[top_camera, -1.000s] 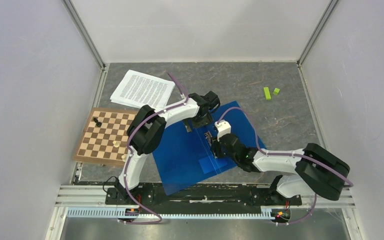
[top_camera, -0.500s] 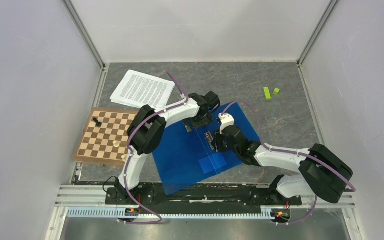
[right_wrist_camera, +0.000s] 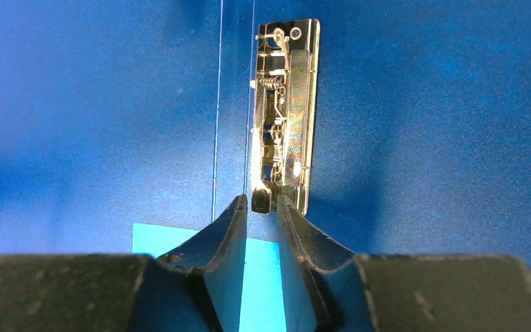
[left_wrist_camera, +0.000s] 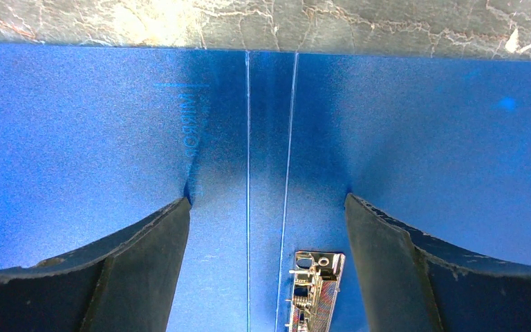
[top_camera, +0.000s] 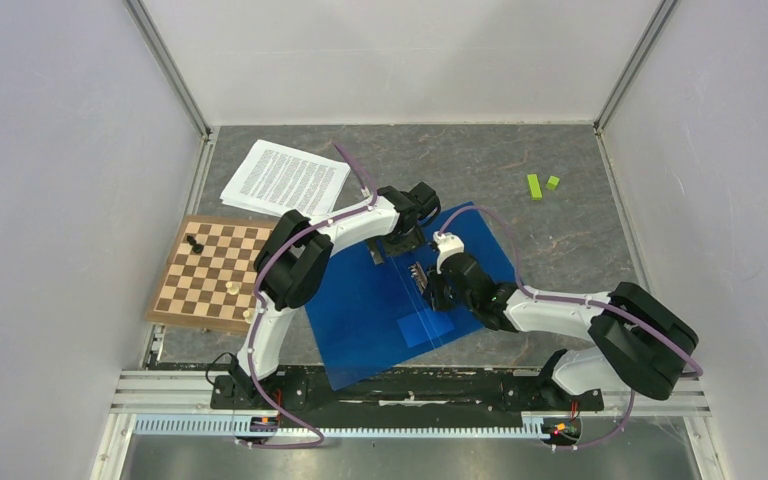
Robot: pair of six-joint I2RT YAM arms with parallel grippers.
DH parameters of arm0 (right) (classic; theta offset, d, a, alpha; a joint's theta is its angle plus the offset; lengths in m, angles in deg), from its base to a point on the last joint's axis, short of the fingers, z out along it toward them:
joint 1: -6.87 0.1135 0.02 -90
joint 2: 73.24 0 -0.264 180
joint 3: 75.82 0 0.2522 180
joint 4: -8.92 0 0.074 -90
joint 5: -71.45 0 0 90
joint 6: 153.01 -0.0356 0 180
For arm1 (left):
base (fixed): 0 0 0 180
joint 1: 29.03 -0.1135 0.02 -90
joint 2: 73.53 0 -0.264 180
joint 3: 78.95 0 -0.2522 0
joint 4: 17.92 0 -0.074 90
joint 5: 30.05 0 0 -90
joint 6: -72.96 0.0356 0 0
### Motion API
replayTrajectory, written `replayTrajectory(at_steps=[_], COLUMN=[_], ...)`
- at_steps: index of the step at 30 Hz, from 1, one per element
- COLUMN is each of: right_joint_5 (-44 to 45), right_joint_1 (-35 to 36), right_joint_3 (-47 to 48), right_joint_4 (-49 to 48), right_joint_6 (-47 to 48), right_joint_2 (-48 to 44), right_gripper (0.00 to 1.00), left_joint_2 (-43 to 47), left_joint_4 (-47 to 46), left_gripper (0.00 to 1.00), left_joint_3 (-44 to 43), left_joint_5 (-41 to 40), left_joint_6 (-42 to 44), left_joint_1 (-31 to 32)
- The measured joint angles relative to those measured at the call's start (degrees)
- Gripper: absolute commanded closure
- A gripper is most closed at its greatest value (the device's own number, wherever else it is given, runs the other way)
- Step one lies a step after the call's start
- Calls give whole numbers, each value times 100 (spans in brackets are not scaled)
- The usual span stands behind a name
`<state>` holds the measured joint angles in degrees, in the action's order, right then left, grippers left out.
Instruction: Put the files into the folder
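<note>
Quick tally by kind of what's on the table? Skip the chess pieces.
Folder: 1
Paper stack: 1
Chessboard: 1
Green blocks: 2
Total: 5

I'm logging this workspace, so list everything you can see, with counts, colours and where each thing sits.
folder: one, bright blue, open flat at table centre
metal clip: one, silver, inside the folder beside its spine
files: one stack, white with black print, far left
chessboard: one, brown checkered, left edge, few pieces on it
blocks: two, green, far right
table: one, grey marbled, underneath
left gripper: one, black, open, straddling the folder's spine
right gripper: one, black, closing on the metal clip's lever
</note>
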<state>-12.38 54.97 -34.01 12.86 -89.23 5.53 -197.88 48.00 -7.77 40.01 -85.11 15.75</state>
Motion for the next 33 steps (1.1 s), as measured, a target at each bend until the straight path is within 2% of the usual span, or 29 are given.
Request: replayTrajectory(at_steps=[9, 21, 33], right_joint_5=[-13, 168, 1233], right_joint_1=[2, 46, 459], right_joint_3=[0, 44, 328], right_joint_4=[7, 72, 302], right_joint_6=[-79, -382, -999], right_joint_2=[98, 199, 516], right_gripper=[81, 95, 100], left_joint_2=[0, -15, -15], left_joint_4=[-2, -24, -214], left_gripper=[11, 10, 10], left_joint_3=[-2, 22, 68], left_joint_5=[7, 28, -55], left_joint_6=[17, 118, 411], left_joint_1=[0, -2, -33])
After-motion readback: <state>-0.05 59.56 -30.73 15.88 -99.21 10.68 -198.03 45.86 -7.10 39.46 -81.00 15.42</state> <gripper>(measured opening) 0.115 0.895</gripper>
